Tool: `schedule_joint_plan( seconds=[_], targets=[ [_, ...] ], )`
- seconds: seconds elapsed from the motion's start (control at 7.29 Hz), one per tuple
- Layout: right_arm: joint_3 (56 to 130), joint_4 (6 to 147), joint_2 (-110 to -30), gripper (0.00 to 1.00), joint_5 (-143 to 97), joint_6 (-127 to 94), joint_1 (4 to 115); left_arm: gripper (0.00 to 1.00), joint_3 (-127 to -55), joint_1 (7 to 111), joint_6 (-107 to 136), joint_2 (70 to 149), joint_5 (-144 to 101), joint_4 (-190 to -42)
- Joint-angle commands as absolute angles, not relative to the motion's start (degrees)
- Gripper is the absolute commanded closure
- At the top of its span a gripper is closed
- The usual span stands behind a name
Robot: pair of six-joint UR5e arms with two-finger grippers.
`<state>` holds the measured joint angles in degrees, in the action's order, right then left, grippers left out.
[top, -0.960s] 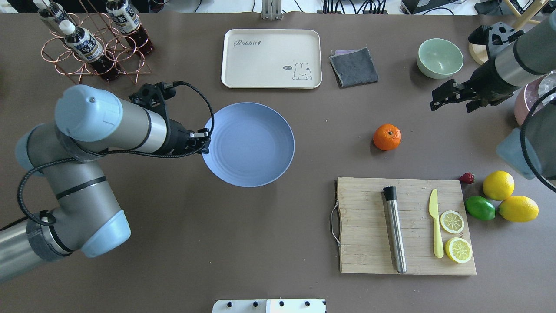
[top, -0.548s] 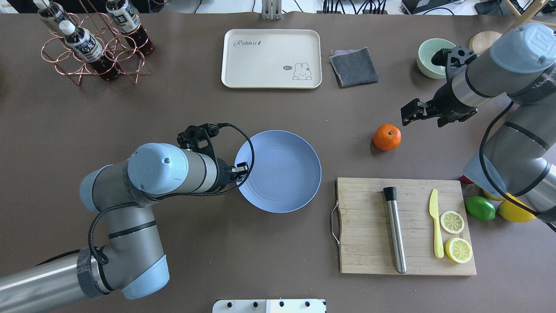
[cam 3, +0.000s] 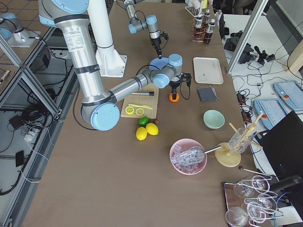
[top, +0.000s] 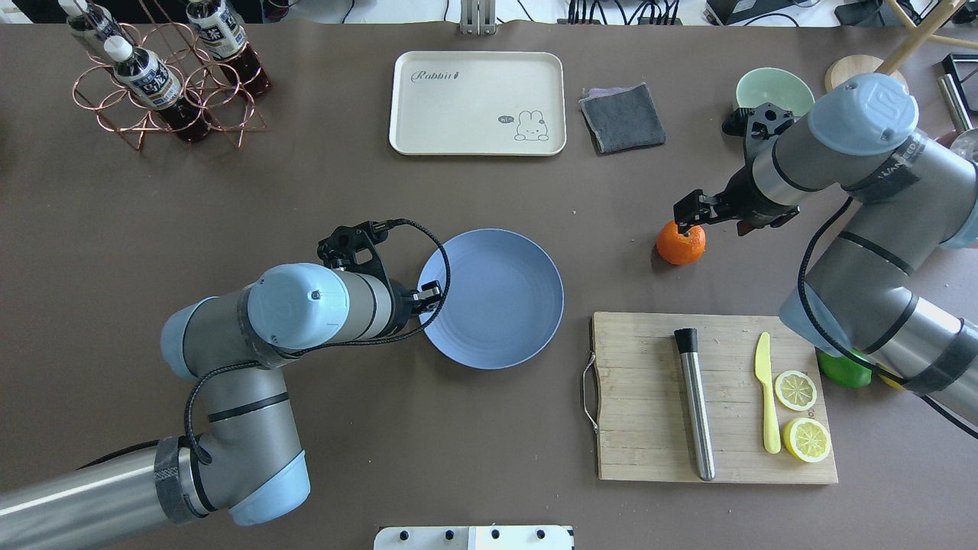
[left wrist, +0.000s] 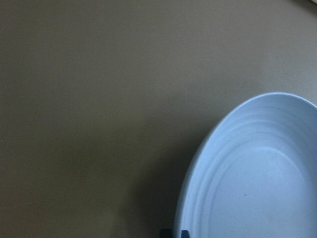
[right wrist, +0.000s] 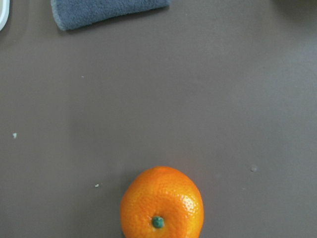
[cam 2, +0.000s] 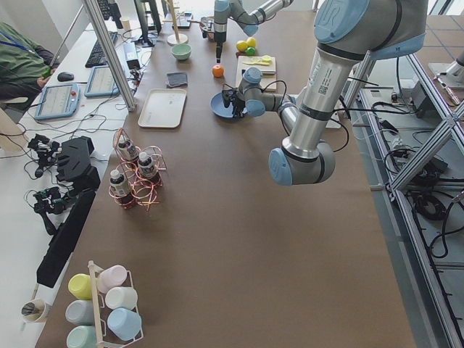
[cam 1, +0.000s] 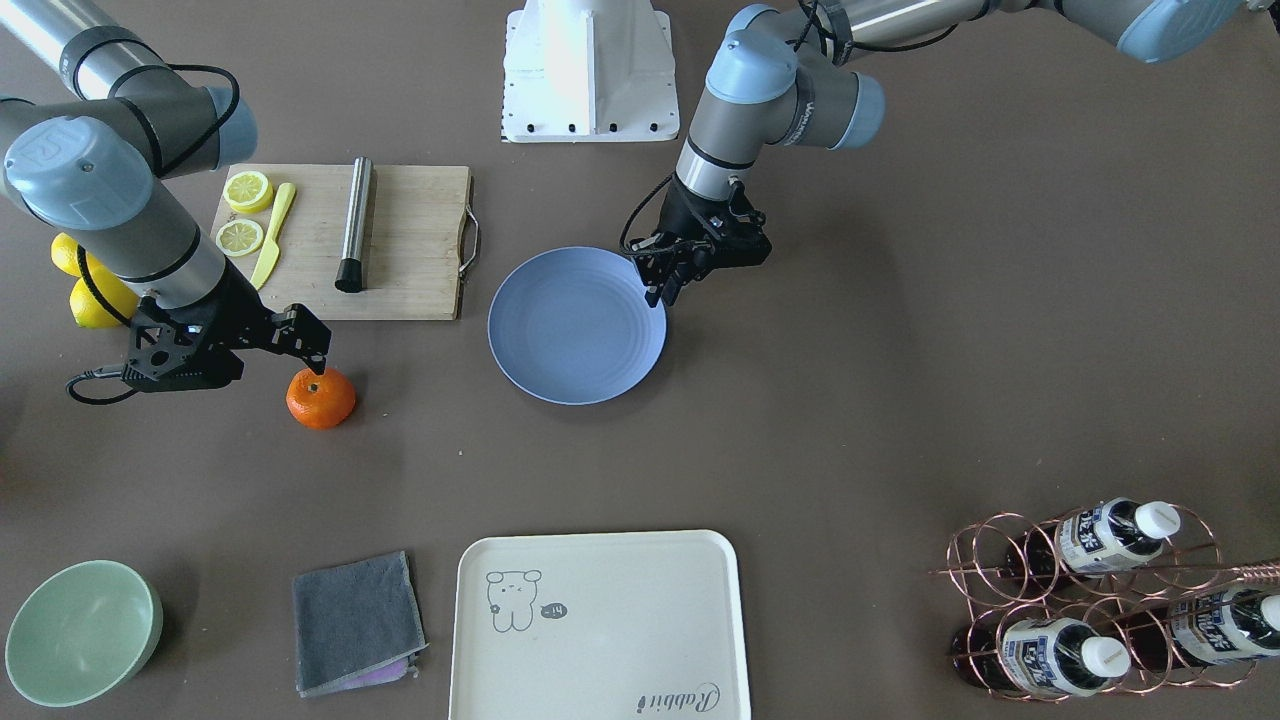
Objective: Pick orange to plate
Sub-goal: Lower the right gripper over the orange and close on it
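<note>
The orange (top: 680, 244) (cam 1: 320, 400) rests on the brown table, right of centre, its stem dot upward in the right wrist view (right wrist: 162, 203). My right gripper (top: 707, 220) (cam 1: 298, 356) hovers open just over it, one fingertip (top: 682, 220) above its top, nothing gripped. The light blue plate (top: 497, 305) (cam 1: 575, 330) lies flat mid-table, empty. My left gripper (top: 429, 294) (cam 1: 660, 288) is opening at the plate's left rim, its tips just showing at the rim in the left wrist view (left wrist: 176, 233).
A cutting board (top: 649, 397) with a steel muddler, yellow knife and lemon slices lies right of the plate. Lemons (cam 1: 85, 290) and a lime (top: 840, 370) sit under the right arm. At the far edge are a cream tray (top: 477, 103), grey cloth (top: 623, 114), green bowl (top: 772, 88) and bottle rack (top: 160, 76).
My left gripper carried the plate right and toward the robot and lowered it to the table, then nearly stopped. My right gripper swept left and down from near the green bowl to just above the orange.
</note>
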<state>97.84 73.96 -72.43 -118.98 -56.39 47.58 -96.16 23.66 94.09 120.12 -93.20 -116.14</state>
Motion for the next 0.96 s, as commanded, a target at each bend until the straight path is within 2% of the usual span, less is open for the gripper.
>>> schedule_joint_plan(
  seconds=[0.0, 0.82],
  targets=[
    [95.1, 73.9, -69.4, 0.0, -116.9, -57.0, 45.8, 0.02, -96.2, 23.6, 94.2, 120.0, -92.4, -117.3],
    [89.1, 72.3, -68.6, 0.0, -113.1, -57.0, 43.9, 0.02, -96.1, 23.7, 94.0, 120.1, -92.4, -117.4]
  ],
)
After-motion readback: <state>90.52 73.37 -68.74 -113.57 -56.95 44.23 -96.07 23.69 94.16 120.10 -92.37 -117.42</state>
